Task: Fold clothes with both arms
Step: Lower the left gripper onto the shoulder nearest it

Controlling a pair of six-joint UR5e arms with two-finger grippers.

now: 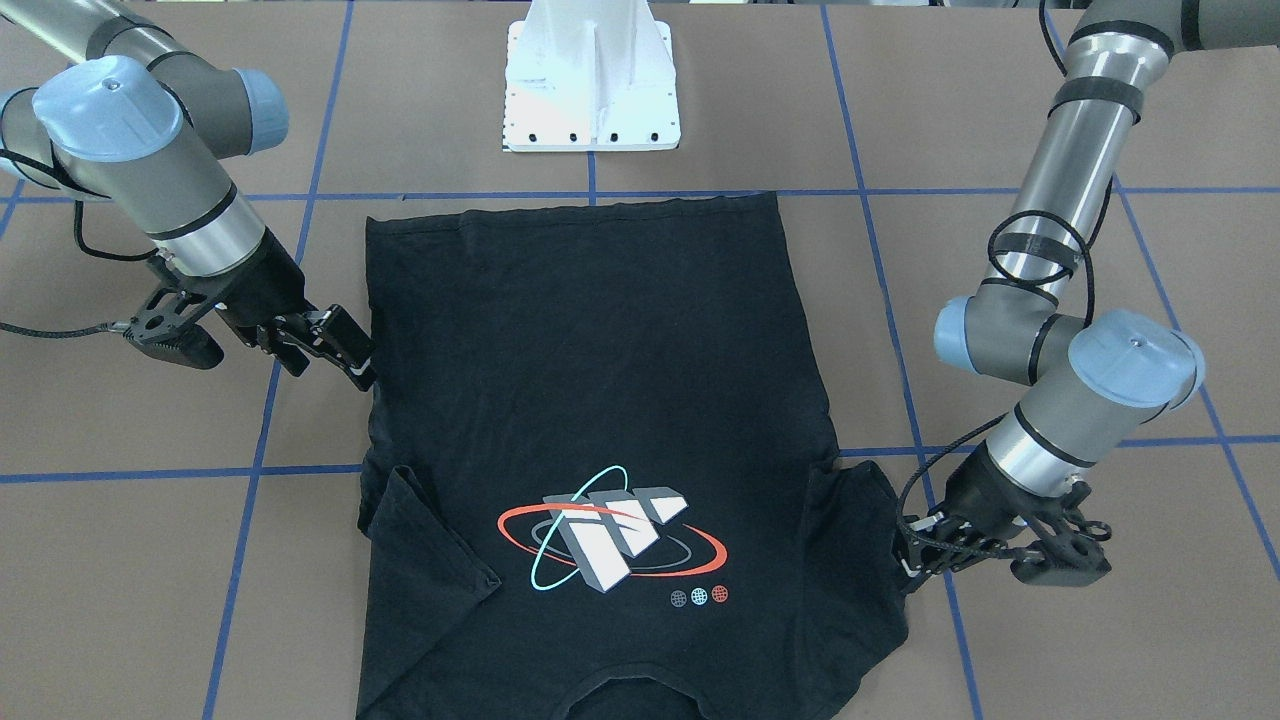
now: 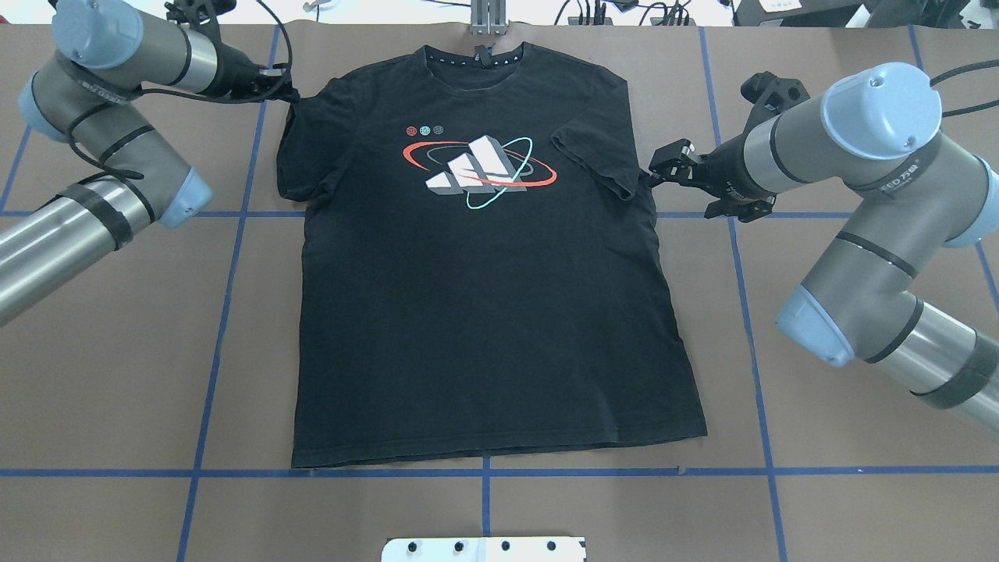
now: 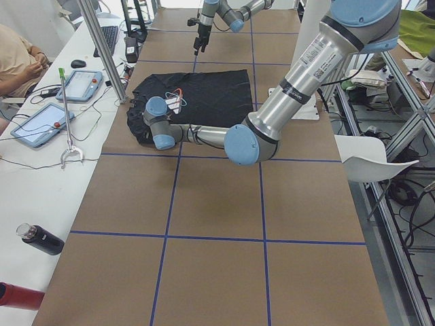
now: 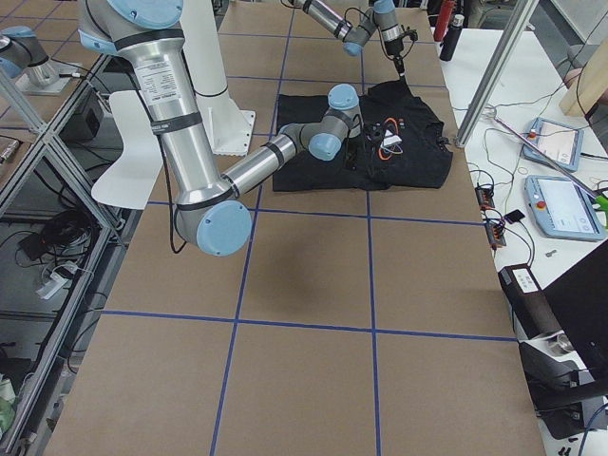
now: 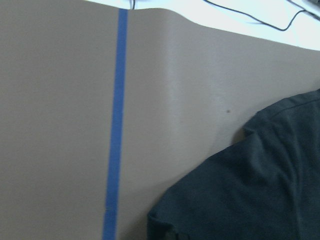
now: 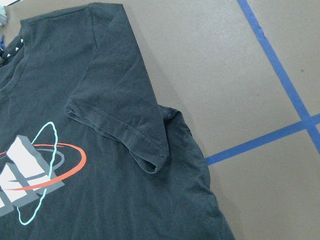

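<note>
The black T-shirt is lying flat and print side up in the middle of the table, right between my two arms. The collar points away from me toward the far edge. The hem is on my side, sitting just past a blue tape line, with my white base mount on the other side of that line. The logo, grey blocks with a red ring and a cyan ring, is up on the chest and fully showing.

The right sleeve is flipped inward onto the chest, so its cuff runs diagonally just beside the logo. The left sleeve sticks out sideways and is a bit wrinkled.

My right claw is up over the shirt's side edge, a little hem-side of the armpit. Its fingers are apart and the tips are well above the fabric. They're not touching it.

My left claw is at the outer end of the left sleeve. It's black on black there, but it's pinched shut on the cloth. That wrist cam only shows the sleeve edge on brown paper.

My right arm and left arm both come in from the sides with elbows bent. The table is brown with a blue tape grid, and there are a couple of tablets on the white bench along its far side.
</note>
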